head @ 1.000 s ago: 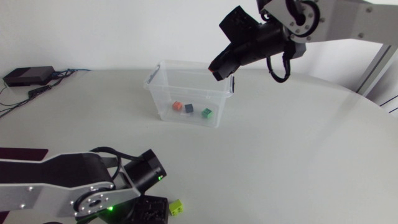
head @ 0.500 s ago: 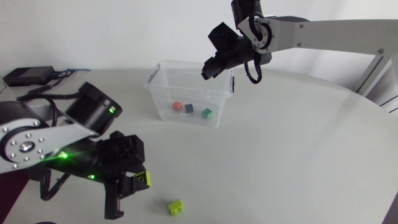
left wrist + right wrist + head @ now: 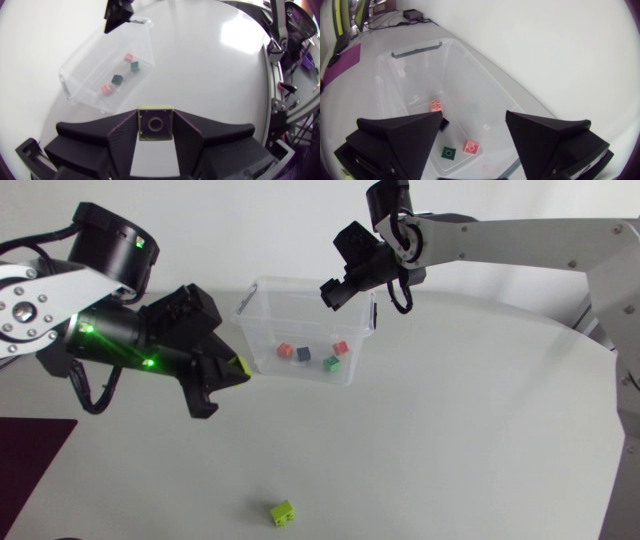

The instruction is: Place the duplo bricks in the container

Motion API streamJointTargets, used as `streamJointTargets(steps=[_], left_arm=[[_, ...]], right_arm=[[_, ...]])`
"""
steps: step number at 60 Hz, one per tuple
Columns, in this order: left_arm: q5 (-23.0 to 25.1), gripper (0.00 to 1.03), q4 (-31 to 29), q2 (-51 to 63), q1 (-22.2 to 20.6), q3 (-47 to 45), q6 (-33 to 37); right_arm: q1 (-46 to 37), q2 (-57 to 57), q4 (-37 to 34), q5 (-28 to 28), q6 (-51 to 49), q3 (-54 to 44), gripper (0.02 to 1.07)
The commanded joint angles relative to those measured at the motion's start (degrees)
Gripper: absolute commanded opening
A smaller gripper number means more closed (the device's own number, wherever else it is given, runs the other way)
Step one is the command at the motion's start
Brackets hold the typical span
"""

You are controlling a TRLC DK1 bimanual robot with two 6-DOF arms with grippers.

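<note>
While the left gripper pinches 1 lime brick near the container, the right gripper hangs over it, fingers spread; 4 bricks lie inside.

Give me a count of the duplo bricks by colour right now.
Lime: 2, held brick in left end effector, loose brick on table
Red: 2, orange-red brick, red brick, in container
Dark blue brick: 1, in container
Green brick: 1, in container
Total: 6

Dark brick in container half hidden behind right claw finger.
</note>
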Motion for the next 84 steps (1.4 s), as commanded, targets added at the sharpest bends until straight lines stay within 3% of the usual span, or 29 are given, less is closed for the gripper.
streamJointTargets(steps=[1,18,43,69,80,82,84], left_arm=[[0.6,0.26,2.3,2.9,1.7,2.6,-2.7],[1.5,0.27,14.1,10.8,4.7,8.9,-9.8],[1.5,0.28,22.8,23.3,5.2,19.2,-17.2],[-1.0,0.3,28.0,36.0,4.6,29.6,-22.3],[-3.0,0.32,28.6,39.6,3.9,33.1,-23.2],[-3.4,0.34,29.0,39.9,3.8,33.4,-23.4],[-3.7,0.43,29.3,40.9,3.8,34.2,-23.9]], right_arm=[[-0.4,-4.3,-0.5,0.5,0.8,-3.6,1.02],[1.9,-18.4,0.0,-0.9,-1.8,-20.7,1.02],[13.3,-28.5,-2.7,-1.8,-7.1,-39.4,1.02],[24.3,-26.2,-9.4,-3.1,-11.7,-44.5,1.02],[31.0,-23.6,-12.8,-0.7,-13.6,-44.1,1.02],[31.9,-23.1,-13.4,-0.5,-13.8,-43.8,1.02],[33.1,-22.6,-13.8,0.2,-14.4,-43.5,1.02]])
